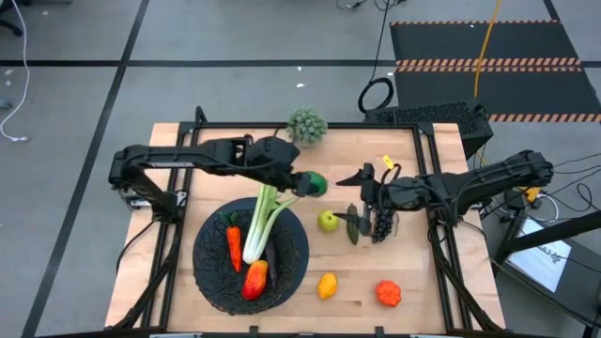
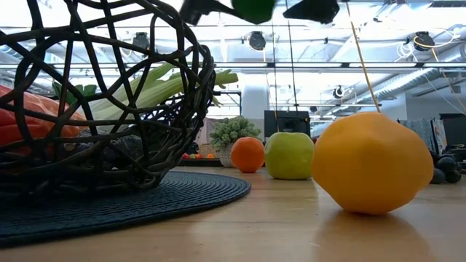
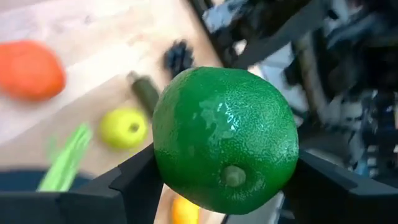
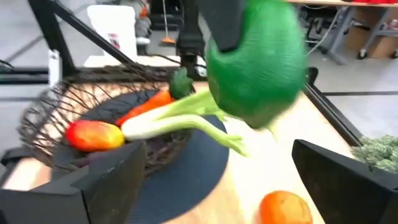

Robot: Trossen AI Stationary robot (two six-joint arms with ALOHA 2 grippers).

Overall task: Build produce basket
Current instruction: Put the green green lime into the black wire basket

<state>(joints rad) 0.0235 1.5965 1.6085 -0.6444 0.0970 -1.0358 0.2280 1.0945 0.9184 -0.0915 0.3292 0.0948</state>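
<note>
My left gripper is shut on the green lime, held in the air just right of the black mesh basket. The orange carrot, the pale celery and the red-yellow mango lie in the basket. My right gripper is open and hovers over the table beside the dark cucumber, the purple grapes and the green apple. The lemon and the tomato rest on the wood nearer the front edge. An orange sits on the table below the lime. My left gripper pinches the lime between its two fingers, one on each side of its middle, with the stem dimple facing the wrist camera. The fingers come from the table's left. The lime is lifted clear of the table.
A spiky grey-green ball plant stands near the table's far edge. A dark round mat lies under the basket. Bare wood shows along the near edge between the lemon and the tomato, and to the right of them.
</note>
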